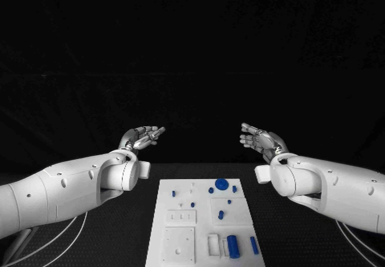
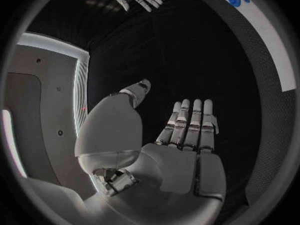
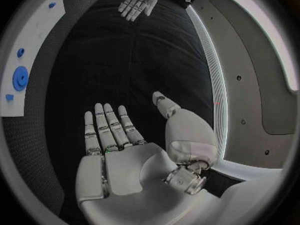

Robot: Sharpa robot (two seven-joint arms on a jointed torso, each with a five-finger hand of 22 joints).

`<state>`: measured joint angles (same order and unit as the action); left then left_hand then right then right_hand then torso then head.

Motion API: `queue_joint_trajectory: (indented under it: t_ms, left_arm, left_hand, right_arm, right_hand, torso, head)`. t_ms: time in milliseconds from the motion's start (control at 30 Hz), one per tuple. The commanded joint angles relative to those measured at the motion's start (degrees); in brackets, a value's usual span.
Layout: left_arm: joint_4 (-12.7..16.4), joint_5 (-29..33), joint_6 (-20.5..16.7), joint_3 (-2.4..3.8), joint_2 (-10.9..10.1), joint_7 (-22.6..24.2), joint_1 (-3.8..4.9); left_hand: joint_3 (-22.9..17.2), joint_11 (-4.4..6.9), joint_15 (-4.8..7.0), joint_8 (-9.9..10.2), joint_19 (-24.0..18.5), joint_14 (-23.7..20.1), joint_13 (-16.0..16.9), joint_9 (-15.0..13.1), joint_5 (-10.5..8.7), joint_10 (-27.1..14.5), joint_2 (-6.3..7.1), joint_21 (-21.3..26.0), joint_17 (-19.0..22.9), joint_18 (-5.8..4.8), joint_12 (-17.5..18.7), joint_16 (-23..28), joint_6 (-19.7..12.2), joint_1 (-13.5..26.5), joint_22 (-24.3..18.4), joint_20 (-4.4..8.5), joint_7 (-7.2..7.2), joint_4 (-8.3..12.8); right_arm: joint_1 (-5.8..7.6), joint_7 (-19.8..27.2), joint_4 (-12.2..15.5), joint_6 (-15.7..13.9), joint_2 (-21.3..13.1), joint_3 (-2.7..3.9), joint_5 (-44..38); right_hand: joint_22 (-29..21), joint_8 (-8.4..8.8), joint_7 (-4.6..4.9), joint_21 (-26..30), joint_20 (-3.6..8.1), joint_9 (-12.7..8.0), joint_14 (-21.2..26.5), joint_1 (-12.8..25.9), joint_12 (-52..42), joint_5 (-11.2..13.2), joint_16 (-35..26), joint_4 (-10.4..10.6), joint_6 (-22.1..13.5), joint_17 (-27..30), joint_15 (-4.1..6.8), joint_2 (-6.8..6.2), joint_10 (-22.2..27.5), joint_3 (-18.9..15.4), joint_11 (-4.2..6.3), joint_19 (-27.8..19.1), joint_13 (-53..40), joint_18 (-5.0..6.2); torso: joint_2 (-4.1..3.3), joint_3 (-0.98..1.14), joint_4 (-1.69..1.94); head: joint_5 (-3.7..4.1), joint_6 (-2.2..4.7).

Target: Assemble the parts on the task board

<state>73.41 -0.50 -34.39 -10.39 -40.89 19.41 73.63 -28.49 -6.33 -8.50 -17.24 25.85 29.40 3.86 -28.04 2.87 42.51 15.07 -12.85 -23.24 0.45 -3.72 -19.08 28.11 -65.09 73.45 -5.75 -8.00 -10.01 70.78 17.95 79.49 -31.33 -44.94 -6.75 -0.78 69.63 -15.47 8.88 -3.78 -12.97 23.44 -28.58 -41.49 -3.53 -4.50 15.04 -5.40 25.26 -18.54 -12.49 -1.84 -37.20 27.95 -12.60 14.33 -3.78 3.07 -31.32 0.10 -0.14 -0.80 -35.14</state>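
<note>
Hands raised above black table (image 1: pixel 120 233), palms facing: left silver hand (image 1: pixel 143 137) and right silver hand (image 1: pixel 260 139) empty, fingers extended, apart. White rectangular task board (image 1: pixel 181 245) carries small blue parts (image 1: pixel 232 246), untouched.

One white task board (image 1: pixel 181 245); two raised hands, left hand (image 1: pixel 143 137) and right hand (image 1: pixel 261 139); roughly ten blue parts (image 1: pixel 232 246) on the board.

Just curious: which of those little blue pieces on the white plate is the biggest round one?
The round blue disc at the far end of the task board, toward the raised hands. The other blue parts are small pegs or long cylinders.
</note>
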Motion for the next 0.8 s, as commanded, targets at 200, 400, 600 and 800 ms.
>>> queue_joint_trajectory:
  t_ms: [200, 400, 600, 800]
  left_arm:
    - [-1.11, -1.26, 6.12, -0.55, 0.46, -4.7, 0.86]
    - [-1.46, -1.19, 6.26, -0.58, 0.36, -3.39, 0.81]
    - [-1.53, -1.44, 6.54, -0.58, 0.12, -2.23, 0.81]
    - [-0.1, -2.96, 8.52, -0.58, -0.79, -2.6, 0.81]
  left_hand:
    - [-1.23, -0.17, -0.31, -0.74, 1.21, 1.37, 0.2, -1.08, 0.34, 1.7, 0.52, -0.81, -0.96, -0.45, -0.21, -0.87, 1.42, -2.69, 2.91, -0.09, -0.3, -0.36]
    - [-1.14, -0.31, -0.36, -0.78, 1.16, 1.49, 0.22, -1.11, 0.34, 1.79, 0.39, -0.84, -1.04, -0.45, -0.26, -0.97, 1.46, -2.79, 2.91, -0.09, -0.45, -0.45]
    - [0.44, -1.88, -0.86, -2.36, 2.07, 3.96, 0.89, -1.66, 0.43, 5.79, -1.62, -1.72, -1.74, -0.45, -1.84, -2.32, 4.79, -4.31, 2.91, 0.51, -1.94, 0.23]
    - [3.01, -3.1, -0.09, -4.72, 12.47, 17.56, 2.29, -1.67, 2.02, 15.76, -4.95, -6.6, -4.18, 2.73, -5.68, -8.7, 12.51, -8.16, 2.83, 2.99, -3.44, 4.96]
  right_arm:
    - [3.04, -10.73, -3.25, 14.9, -0.07, -1.82, -2.74]
    - [3.06, -9.8, -8.49, 15.68, 2.28, -2.03, -13.0]
    - [2.79, -9.47, -10.28, 14.51, 3.01, -2.03, -22.3]
    - [2.57, -10.02, -12.57, 13.57, 4.24, -2.0, -39.56]
  right_hand:
    - [6.55, -1.46, 4.59, -1.58, -0.07, 0.62, -2.62, -3.8, -0.53, -2.02, 1.54, -2.86, 2.11, -1.05, -1.11, -0.83, -2.86, 2.36, -1.13, 4.13, -0.23, 2.02]
    - [6.55, -2.54, 4.51, -1.26, -0.03, 0.68, -4.02, -5.8, -0.7, -5.29, 2.5, -7.35, 3.4, -1.53, -1.5, 0.27, -4.35, -0.1, -1.34, 5.29, -0.3, 2.45]
    - [6.56, -4.86, 3.89, -2.71, 0.31, 1.07, -8.88, -12.19, -2.4, -4.41, 4.79, -10.7, 8.66, -2.47, -1.74, -2.04, -9.58, 2.62, -1.31, 9.29, -0.85, 3.92]
    - [6.26, -8.2, 2.5, -6.79, 0.93, 1.71, -20.23, -18.53, -5.74, -4.12, 10.02, -10.97, 17.81, -5.23, 2.92, -3.93, -19.53, 7.56, 2.08, 20.11, -2.24, 7.95]
  torso:
    - [0.0, 0.0, 0.0]
    - [0.03, -0.06, 0.2]
    - [-0.05, -0.3, 0.05]
    - [-0.54, -0.27, 0.66]
  head:
    - [0.0, 0.0]
    - [-0.21, -0.4]
    - [-0.33, -0.5]
    - [-0.33, -0.25]
